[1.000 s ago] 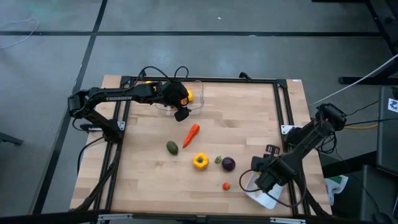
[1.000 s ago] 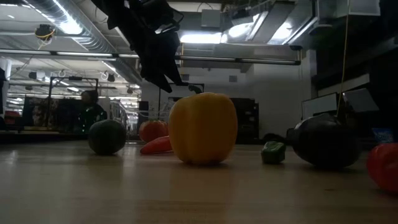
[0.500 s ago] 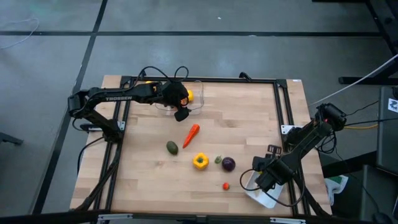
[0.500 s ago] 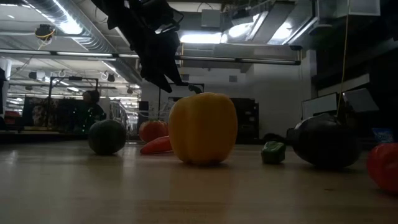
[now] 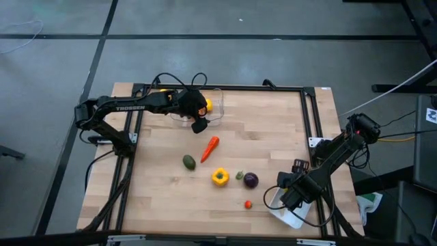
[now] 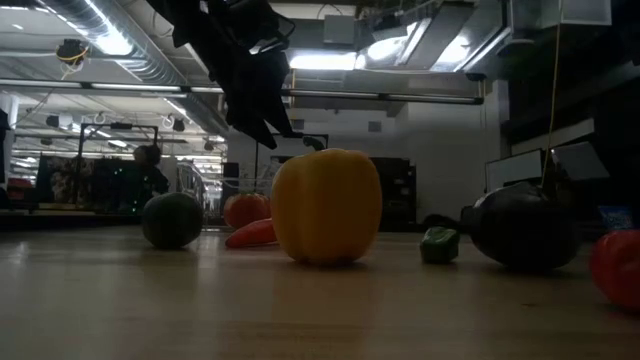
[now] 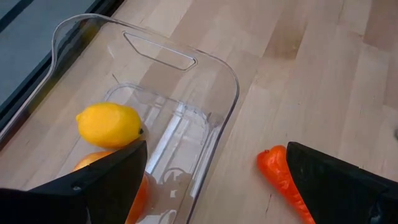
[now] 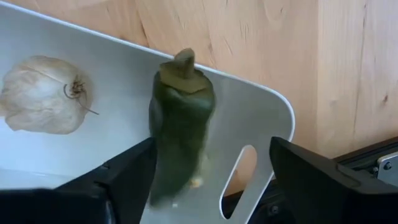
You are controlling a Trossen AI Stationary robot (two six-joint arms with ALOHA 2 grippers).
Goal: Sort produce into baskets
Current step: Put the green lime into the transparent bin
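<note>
Right gripper [image 8: 208, 186] hangs spread wide over the white tray [image 8: 124, 87], a dark green pepper [image 8: 180, 124] between its fingers, papery white garlic [image 8: 43, 96] beside it, while the left gripper [image 7: 214, 186], also spread, hovers over the clear tub [image 7: 205, 81] holding a lemon [image 7: 109, 124]; arm reads TROSSEN.

tray [image 8: 124, 93] – white | pepper [image 8: 180, 124] – dark green | garlic [image 8: 43, 96] – off-white | lemon [image 7: 109, 124] – yellow
</note>
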